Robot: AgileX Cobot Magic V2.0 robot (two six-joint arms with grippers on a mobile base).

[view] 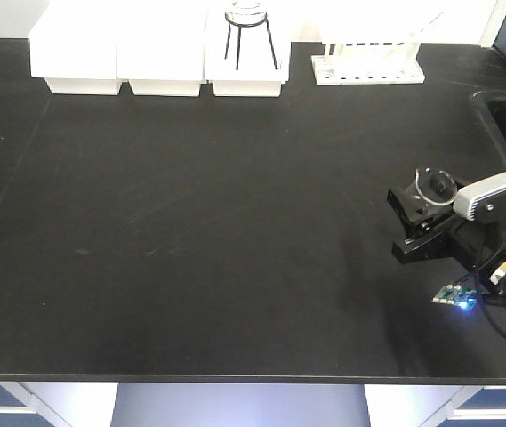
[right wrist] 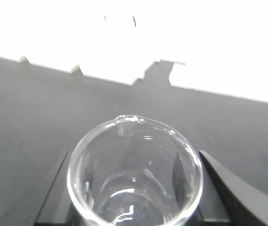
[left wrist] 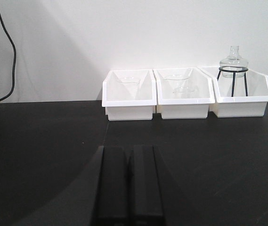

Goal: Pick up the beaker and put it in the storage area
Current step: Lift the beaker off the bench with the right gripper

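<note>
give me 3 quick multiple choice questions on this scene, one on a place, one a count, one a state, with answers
1. Where is the beaker?
A. on the rack
B. in the right claw
C. in the sink

2. How many white bins stand at the back of the bench?
A. three
B. two
C. five

3. How is the left claw set?
A. spread wide
B. gripping a flask
C. closed, empty

Answers:
1 B: the right wrist view shows the glass between the claw's two sides.
2 A: three bins sit side by side.
3 C: its two sides meet with nothing between.
</note>
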